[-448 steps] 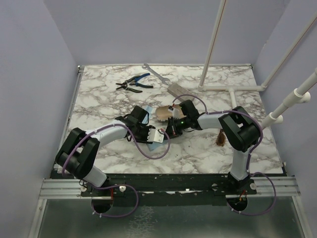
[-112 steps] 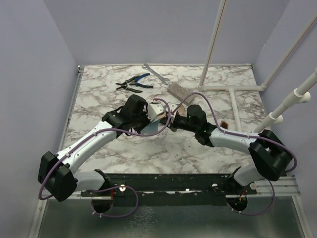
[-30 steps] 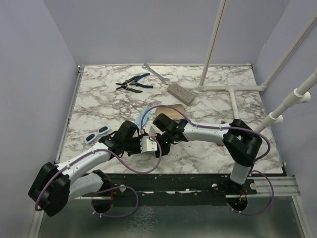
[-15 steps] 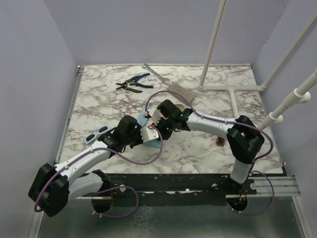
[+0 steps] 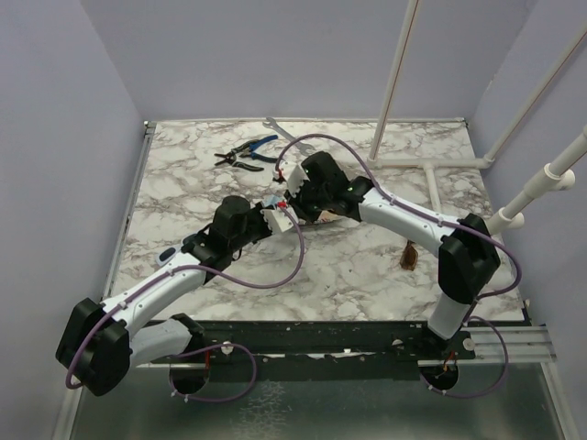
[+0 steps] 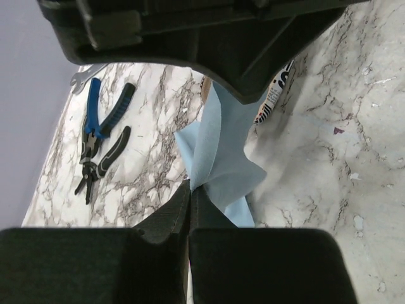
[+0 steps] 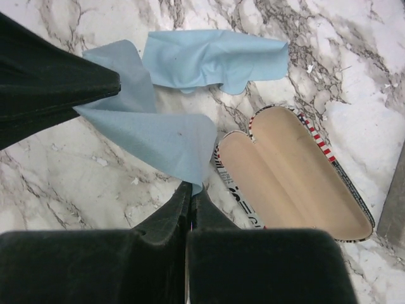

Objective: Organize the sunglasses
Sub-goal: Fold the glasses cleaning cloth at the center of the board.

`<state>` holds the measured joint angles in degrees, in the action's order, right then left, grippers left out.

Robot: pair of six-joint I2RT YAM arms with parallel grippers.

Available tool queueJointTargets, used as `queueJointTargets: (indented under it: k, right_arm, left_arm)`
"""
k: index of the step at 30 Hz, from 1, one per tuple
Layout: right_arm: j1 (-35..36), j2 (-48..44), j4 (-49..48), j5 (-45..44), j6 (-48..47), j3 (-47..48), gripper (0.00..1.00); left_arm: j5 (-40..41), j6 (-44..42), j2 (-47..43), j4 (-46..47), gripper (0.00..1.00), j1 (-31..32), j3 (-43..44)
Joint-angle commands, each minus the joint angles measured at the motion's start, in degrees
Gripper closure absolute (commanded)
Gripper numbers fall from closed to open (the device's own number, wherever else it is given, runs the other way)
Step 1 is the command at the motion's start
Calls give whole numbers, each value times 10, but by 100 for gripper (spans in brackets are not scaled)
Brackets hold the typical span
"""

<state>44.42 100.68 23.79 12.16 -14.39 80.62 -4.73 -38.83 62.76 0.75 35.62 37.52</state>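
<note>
The sunglasses (image 5: 410, 256) lie on the marble table at the left, beside my left arm, apart from both grippers. My left gripper (image 5: 278, 214) and right gripper (image 5: 295, 197) meet at mid-table. In the left wrist view my left gripper (image 6: 190, 188) is shut on a corner of the light blue cloth (image 6: 218, 158). In the right wrist view my right gripper (image 7: 191, 190) is shut on another corner of the cloth (image 7: 152, 130), which hangs between the two. An open case (image 7: 297, 183) with a tan lining lies just right of it.
Blue-handled pliers (image 5: 248, 151) and a wrench (image 5: 275, 126) lie at the far left; both also show in the left wrist view (image 6: 101, 136). White pipes (image 5: 431, 170) stand at the far right. A grey edge (image 7: 395, 196) shows beyond the case.
Both grippers have moved together away from the near edge toward the far middle of the table, carrying the blue cloth. The sunglasses have not moved.
</note>
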Motion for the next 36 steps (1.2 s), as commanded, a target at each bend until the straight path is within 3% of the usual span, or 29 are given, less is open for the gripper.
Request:
queueJointTargets:
  k: [1,11,20,36]
  right_arm:
    - [21,-10,46,9,-24,-21,99]
    - [109,16,66,80,-23,-91,100]
    - [139,42,25,156,9,-110,100]
    - [111,87,0,152,38,-96,100]
  left_arm:
    - [-25,-7,-5,1,100,-2,-30]
    - [-98,-108,-59,-149,100,2,-112]
    - [-132,-164,-63,-268,100,12,-127]
    - [-85,-80,-33,-248,100,13,-141]
